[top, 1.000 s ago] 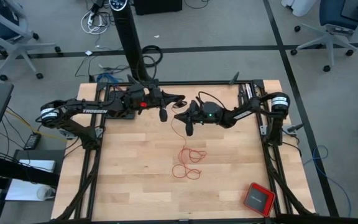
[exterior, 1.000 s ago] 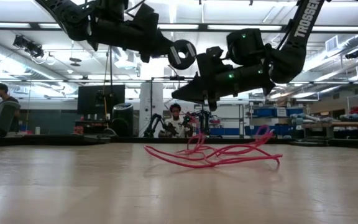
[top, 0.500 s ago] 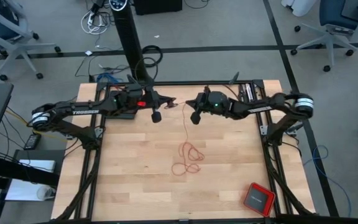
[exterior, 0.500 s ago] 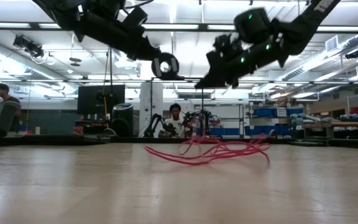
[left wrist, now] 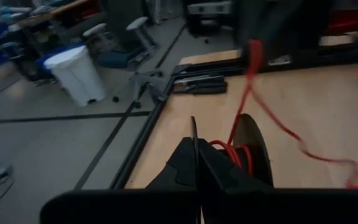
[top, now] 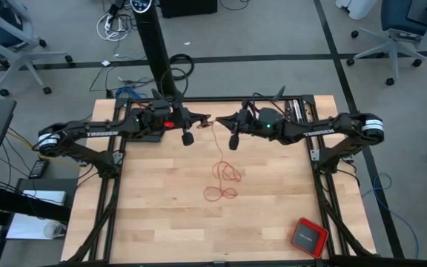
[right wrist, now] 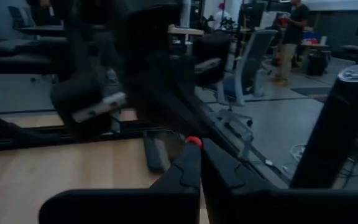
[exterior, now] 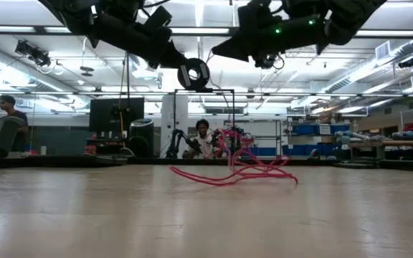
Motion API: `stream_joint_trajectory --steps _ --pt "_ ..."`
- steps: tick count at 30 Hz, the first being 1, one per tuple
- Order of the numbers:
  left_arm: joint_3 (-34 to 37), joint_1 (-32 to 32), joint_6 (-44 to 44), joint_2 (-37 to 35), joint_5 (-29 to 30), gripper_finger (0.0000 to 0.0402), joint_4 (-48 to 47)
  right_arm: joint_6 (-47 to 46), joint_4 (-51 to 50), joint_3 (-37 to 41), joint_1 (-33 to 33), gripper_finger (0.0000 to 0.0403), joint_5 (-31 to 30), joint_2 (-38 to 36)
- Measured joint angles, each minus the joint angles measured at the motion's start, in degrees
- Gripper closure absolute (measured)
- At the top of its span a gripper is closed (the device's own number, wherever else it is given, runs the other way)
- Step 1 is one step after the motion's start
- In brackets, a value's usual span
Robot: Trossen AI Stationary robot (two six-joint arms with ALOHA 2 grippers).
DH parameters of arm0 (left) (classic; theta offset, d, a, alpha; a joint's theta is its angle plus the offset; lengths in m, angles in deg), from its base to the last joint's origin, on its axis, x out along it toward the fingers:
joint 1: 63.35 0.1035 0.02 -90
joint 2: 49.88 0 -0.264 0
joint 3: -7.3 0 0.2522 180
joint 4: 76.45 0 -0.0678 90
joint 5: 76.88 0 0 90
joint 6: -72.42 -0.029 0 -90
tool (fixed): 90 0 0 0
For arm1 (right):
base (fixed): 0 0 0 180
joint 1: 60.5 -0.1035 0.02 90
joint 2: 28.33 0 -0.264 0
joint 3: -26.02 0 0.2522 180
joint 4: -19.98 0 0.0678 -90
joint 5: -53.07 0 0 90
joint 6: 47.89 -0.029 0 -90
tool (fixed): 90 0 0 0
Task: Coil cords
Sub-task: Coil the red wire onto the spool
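Thin red cord [top: 223, 176] in loose loops on pale wood, right pincer clamped on it, left one holding its black spool.

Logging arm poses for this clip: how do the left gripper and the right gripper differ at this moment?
The left gripper reaches in from the table's left edge, the right gripper from its right, tips nearly meeting. The left wrist view shows red cord wound beside the left gripper; the right wrist view shows only a small red bit at the right gripper's tips. Both are shut, raised above the table, with loose cord loops below.

Red cord [top: 222, 172] strand, nearly invisible overhead.
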Motion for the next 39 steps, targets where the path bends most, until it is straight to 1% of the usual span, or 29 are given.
stream_joint_trajectory --steps 2,8,12,15,19,23,26,31,34,39 --pt "0.00 -0.26 1.00 1.03 2.51 0.0401 1.37 0.02 -0.15 -1.87 -0.62 0.0403 0.43 1.71" --pt "0.14 -1.26 4.46 4.04 5.21 0.0401 6.78 0.02 0.32 -6.26 -0.99 0.0403 0.86 7.54" --pt "0.17 -2.24 5.71 4.46 11.33 0.0401 9.30 0.01 0.81 -8.58 -1.06 0.0403 2.07 11.28" --pt "0.17 -2.50 7.74 4.44 12.88 0.0401 11.02 0.00 0.99 -9.67 -1.14 0.0403 2.69 13.42" --pt "0.20 -2.44 11.40 4.47 11.08 0.0401 12.07 -0.45 -0.31 -9.97 -0.92 0.0403 2.20 15.07" --pt "0.20 -2.39 12.70 4.49 9.79 0.0401 12.94 -0.47 -4.60 -9.87 -0.86 0.0402 -2.23 14.75" --pt "0.20 -2.37 12.60 4.56 8.31 0.0401 12.89 -0.93 -6.81 -9.58 -0.69 0.0395 -3.40 14.37" --pt "0.11 -2.31 10.00 4.30 5.78 0.0401 12.21 -1.77 -14.61 -9.13 -0.36 0.0361 -2.98 14.51" --pt "0.11 -2.26 9.89 4.40 3.29 0.0401 10.89 -4.16 -15.25 -9.21 -0.38 0.0344 -2.17 14.28" --pt "0.11 -2.31 9.49 4.34 2.72 0.0401 10.20 -3.53 -15.55 -9.23 -0.36 0.0334 -0.29 14.30"
